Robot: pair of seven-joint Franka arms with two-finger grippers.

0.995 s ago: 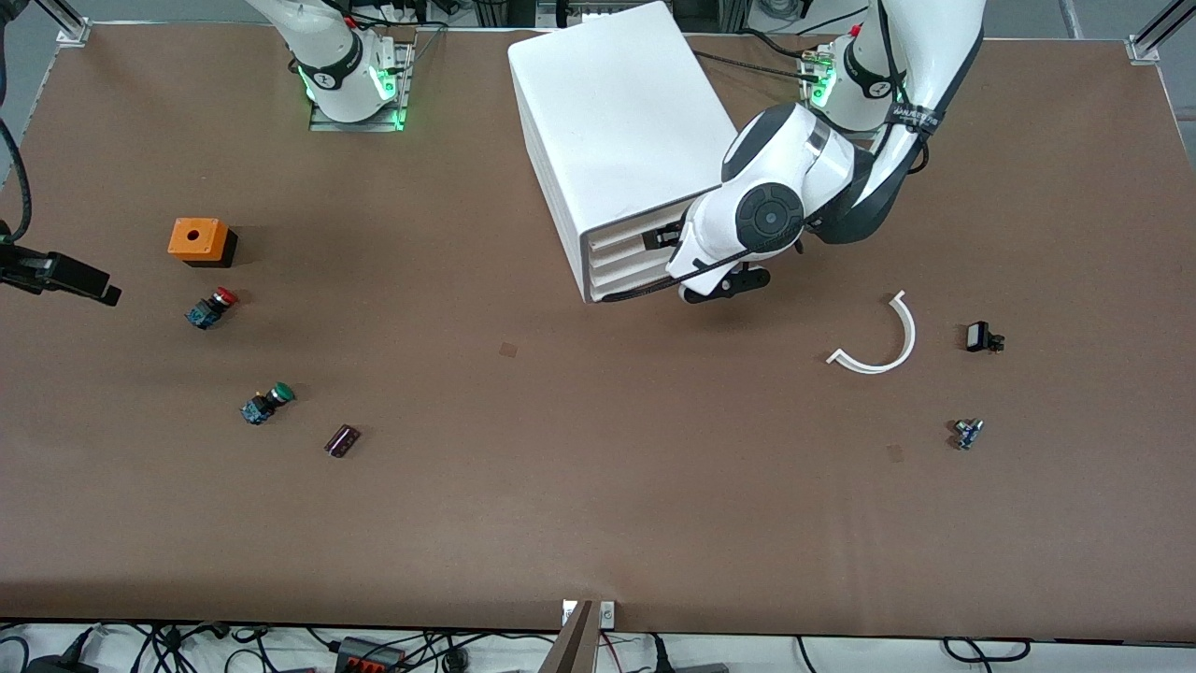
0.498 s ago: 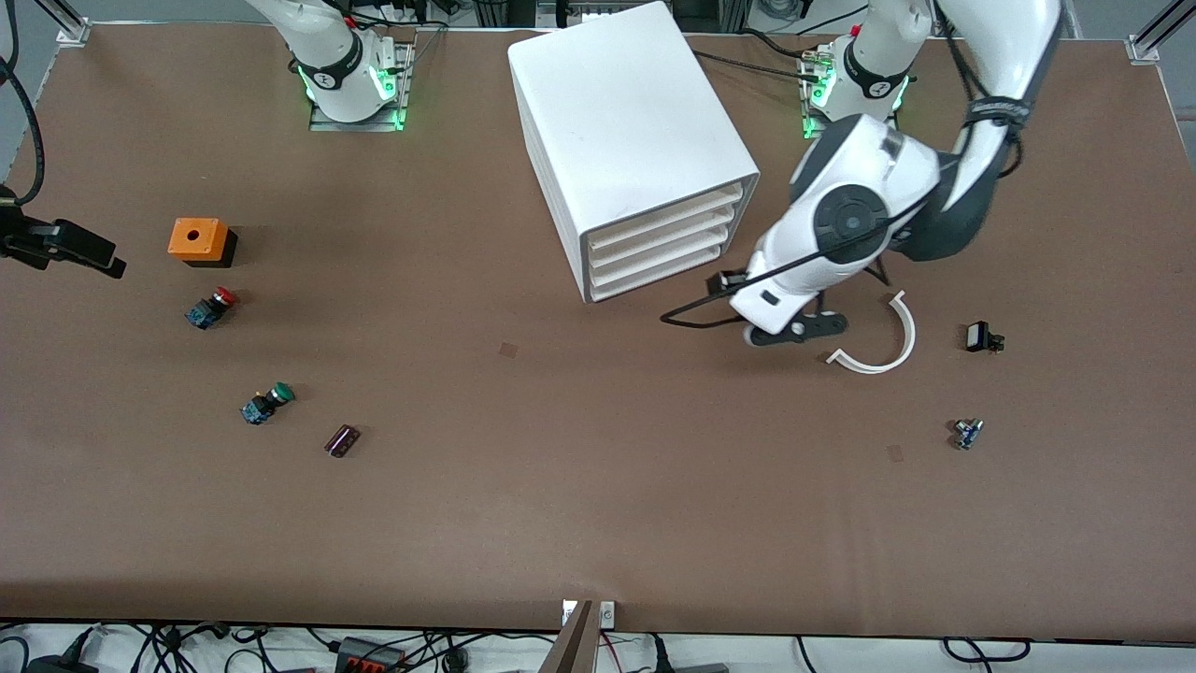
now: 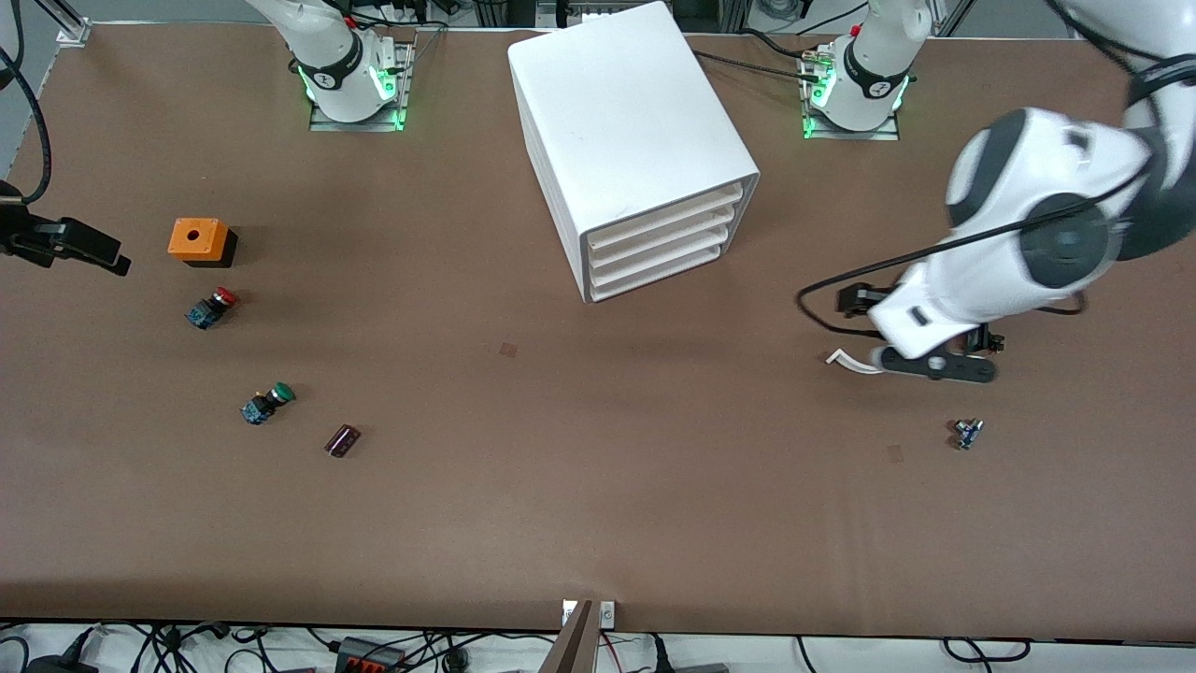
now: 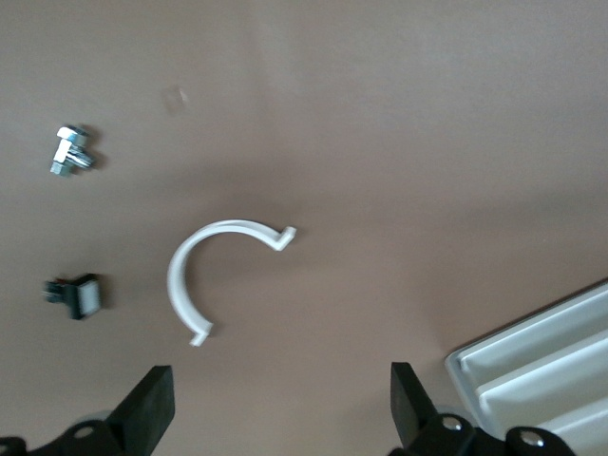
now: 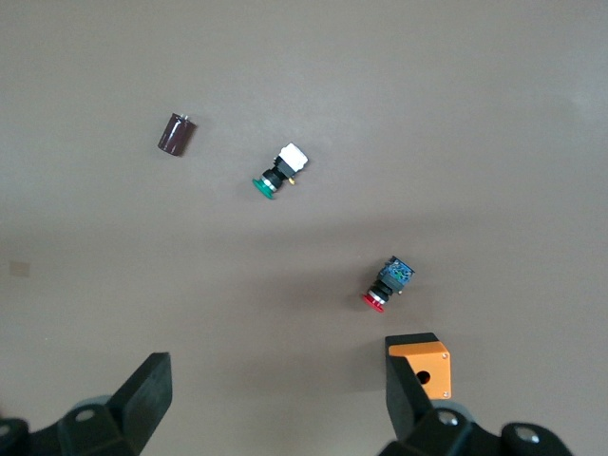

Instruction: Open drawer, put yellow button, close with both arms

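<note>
The left wrist view shows the left gripper (image 4: 280, 418) spread wide and empty over the whole white curved clip (image 4: 204, 275), which the front view half hides under that arm. The drawer (image 3: 668, 213), a shallow white tray front, sits pushed in flush atop the cabinet (image 3: 617, 103), well apart from this gripper toward the right arm's end; the right gripper (image 5: 275, 408) hangs spread and empty above the orange box (image 5: 423, 359)

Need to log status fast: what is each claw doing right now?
Left claw: open, empty, over the white curved clip.
Right claw: open, empty, over the red-capped button and orange box.
</note>
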